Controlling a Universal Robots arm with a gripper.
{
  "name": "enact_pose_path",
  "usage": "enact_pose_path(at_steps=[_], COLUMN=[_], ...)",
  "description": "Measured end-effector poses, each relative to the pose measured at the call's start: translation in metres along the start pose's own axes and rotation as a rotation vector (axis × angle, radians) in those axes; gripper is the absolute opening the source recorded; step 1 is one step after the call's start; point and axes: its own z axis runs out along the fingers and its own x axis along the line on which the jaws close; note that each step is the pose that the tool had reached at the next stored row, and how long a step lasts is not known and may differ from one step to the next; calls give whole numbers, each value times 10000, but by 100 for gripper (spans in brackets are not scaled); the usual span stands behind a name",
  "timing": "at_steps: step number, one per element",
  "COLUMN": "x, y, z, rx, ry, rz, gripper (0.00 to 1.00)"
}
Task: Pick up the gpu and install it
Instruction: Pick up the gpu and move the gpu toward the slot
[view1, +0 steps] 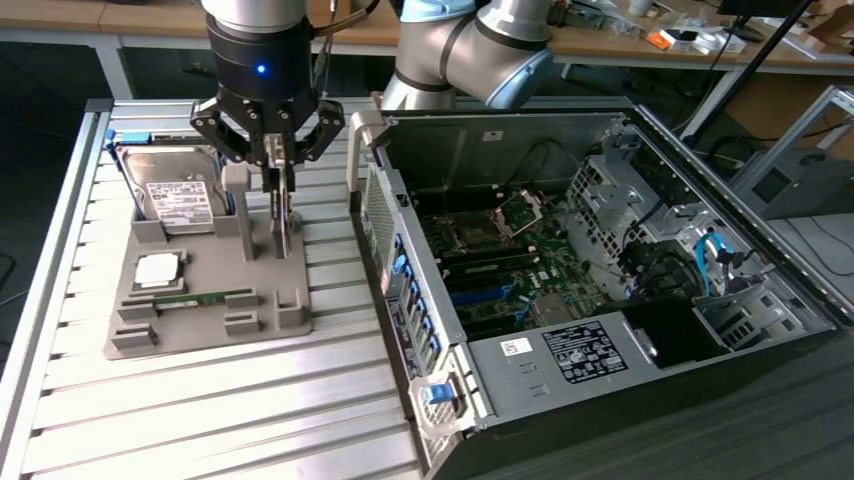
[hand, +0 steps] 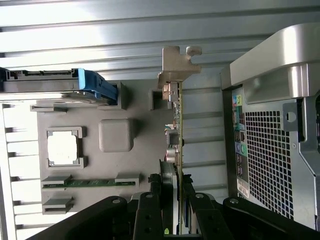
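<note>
We see the gripper (view1: 276, 165) (hand: 172, 200) hanging straight down over the grey holder tray (view1: 200, 320) (hand: 140, 130), which lies on the ribbed metal counter (view1: 200, 420) (hand: 100, 30). The gpu (view1: 283, 215) (hand: 175, 150) is held on its edge at the tray's right-hand slot, on the side nearest the computer case (view1: 534, 360) (hand: 270, 150). The jaws stand at a middling width and are closed on the gpu, one finger against each face of its upper edge. In the wrist view the card runs straight out from between the black fingers. Its green board edge faces the case, its dark cooler is on the other face, and its silver mounting bracket is at the end away from the jaws. In the exterior view the card's lower edge comes down towards the tray. We cannot tell whether it sits in the slot or is raised just clear of it. On the far part of the tray, towards the exterior view's left, a silver hard drive (view1: 180, 190) (hand: 45, 82) with a white label sits in a blue carrier. Nearer lies a square processor chip (view1: 158, 268) (hand: 62, 148) in its recess, and nearer again a narrow green memory stick (view1: 200, 298) (hand: 90, 183). The case lies open on the exterior view's right, just beside the tray, with its green motherboard (view1: 521, 270) exposed.
</note>
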Motion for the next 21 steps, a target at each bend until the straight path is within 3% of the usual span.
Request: enact_pose_path(at_steps=[21], x=[-2], y=[3], z=[-94], rx=[-12], ry=[1], rz=[0], gripper=[27])
